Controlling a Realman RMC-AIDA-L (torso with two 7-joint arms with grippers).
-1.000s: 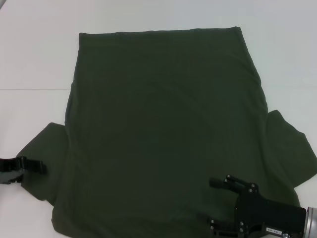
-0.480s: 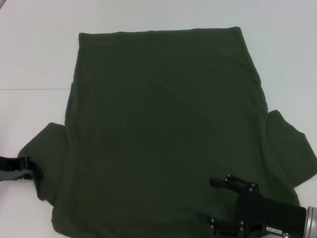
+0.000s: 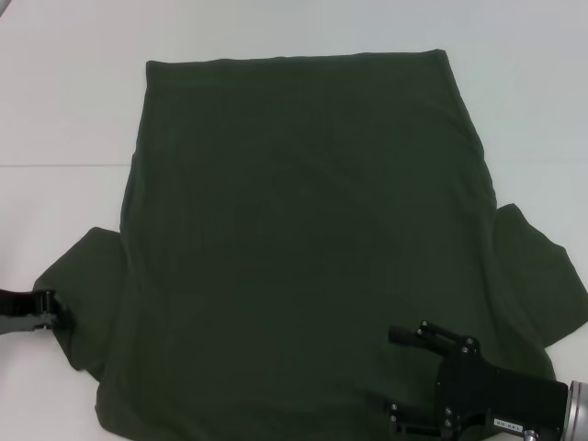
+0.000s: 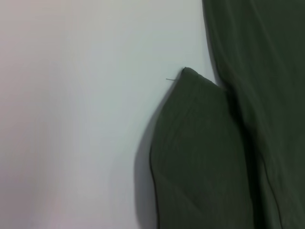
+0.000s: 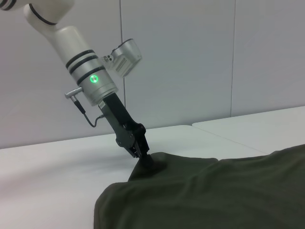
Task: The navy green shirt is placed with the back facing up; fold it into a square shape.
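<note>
The navy green shirt (image 3: 303,230) lies flat on the white table with its plain back up and both short sleeves spread out. My left gripper (image 3: 55,312) is at the outer edge of the left sleeve (image 3: 83,285). In the right wrist view the left gripper (image 5: 143,157) is shut on that sleeve's edge and holds it slightly raised. The left wrist view shows the sleeve (image 4: 200,157) beside the shirt's body (image 4: 267,95). My right gripper (image 3: 392,373) is open, its fingers wide apart, low over the shirt's near right part.
The white table (image 3: 64,110) shows bare on all sides of the shirt, with a seam line across it at the left (image 3: 55,165). A pale wall (image 5: 190,57) stands behind the left arm (image 5: 81,57) in the right wrist view.
My left gripper has drawn back to the left, from well over the sleeve to its outer edge. The right gripper has not moved.
</note>
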